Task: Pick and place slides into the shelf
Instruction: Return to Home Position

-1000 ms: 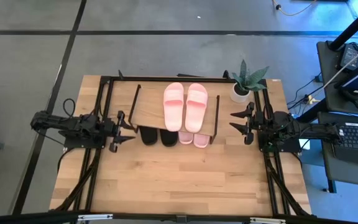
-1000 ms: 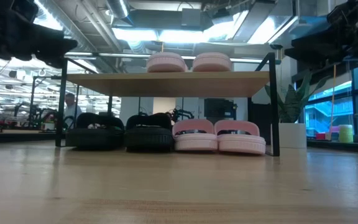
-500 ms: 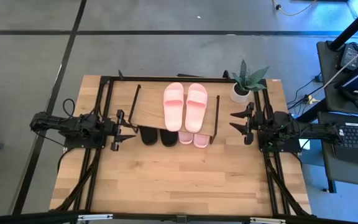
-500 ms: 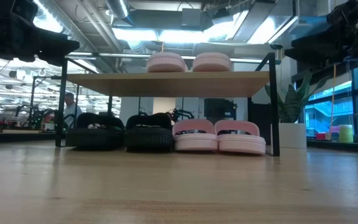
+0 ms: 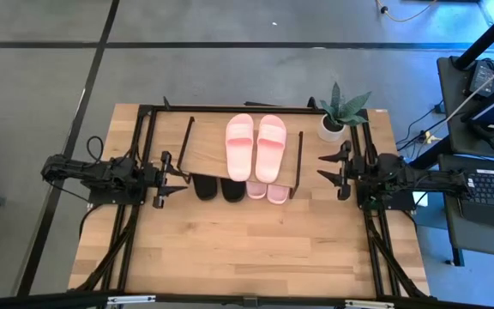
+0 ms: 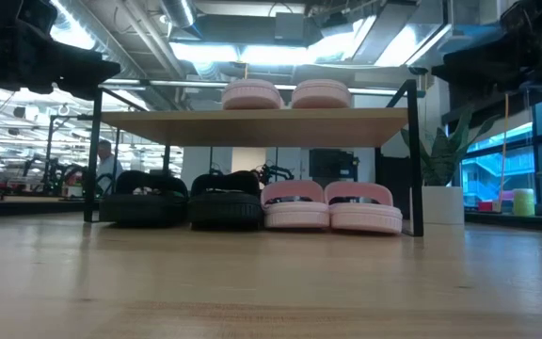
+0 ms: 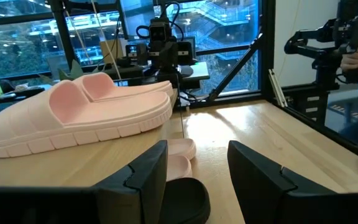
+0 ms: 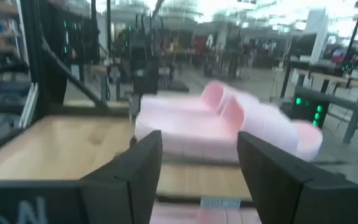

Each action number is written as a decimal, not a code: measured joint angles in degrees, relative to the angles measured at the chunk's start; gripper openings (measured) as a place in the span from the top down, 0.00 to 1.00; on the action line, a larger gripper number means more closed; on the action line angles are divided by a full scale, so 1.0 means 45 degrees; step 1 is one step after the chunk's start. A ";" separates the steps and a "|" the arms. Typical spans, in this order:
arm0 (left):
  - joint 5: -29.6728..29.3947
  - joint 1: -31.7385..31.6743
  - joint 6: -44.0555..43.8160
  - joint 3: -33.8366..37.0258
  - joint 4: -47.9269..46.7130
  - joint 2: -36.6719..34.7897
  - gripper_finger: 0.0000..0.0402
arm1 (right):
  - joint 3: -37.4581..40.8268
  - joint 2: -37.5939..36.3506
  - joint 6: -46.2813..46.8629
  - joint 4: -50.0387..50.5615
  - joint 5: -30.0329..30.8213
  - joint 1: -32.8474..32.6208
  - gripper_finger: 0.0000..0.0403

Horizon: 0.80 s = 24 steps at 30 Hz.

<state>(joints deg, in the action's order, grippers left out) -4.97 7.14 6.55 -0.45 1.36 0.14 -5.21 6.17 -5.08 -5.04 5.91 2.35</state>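
Homing both arms looks like the step in hand, since nothing seems left to place. Left end effector (image 5: 183,182) is released, fingers apart, nothing between them. Right end effector (image 5: 321,166) is the same, spread and empty. Each hangs raised off the counter (image 5: 247,249), pointing inward at the shelf (image 5: 204,150), which sits between the two.

To do it well:
- Keep both sets of fingers released.
- Pull each arm straight back, away from the shelf, before any turn, so no fingertip clips the wire legs (image 6: 414,160).
- Hold height on the way out; dropping low near the board edge risks nudging the rack and shifting the slides.
- Right arm: mind the potted plant (image 5: 333,127), near that end effector and off to one side.
- Left arm: the black pair (image 5: 214,187) lies just ahead of and below its fingertips, so don't dip.

Look of the slides:
- All three pairs are parked at the shelf.
- Top pink pair (image 5: 256,146) lies flat on the board, side by side with a small gap between them, nearer the right end effector than the left.
- Under the board, on the counter, are the black pair and the lower pink pair (image 5: 267,191), in one row and close together.
- Wide straps, open toes, thick ridged soles.
- Ends poke out past the board edge in the high view.
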 joint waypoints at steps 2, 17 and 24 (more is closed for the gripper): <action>0.0000 0.0000 0.0009 0.0000 0.0001 0.0000 0.60 | 0.0000 -0.0005 0.0068 -0.0502 0.0002 0.0000 0.48; 0.0000 0.0000 0.0007 0.0000 -0.0004 0.0000 0.60 | 0.0000 0.0000 0.0031 0.0394 0.0505 0.0000 0.48; 0.0000 0.0000 0.0006 0.0000 -0.0003 0.0000 0.60 | 0.0000 -0.0006 0.0335 0.1240 0.0782 0.0000 0.48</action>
<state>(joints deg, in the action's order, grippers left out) -4.97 7.14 6.57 -0.45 1.35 0.14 -5.21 6.15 -3.58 0.55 9.43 2.35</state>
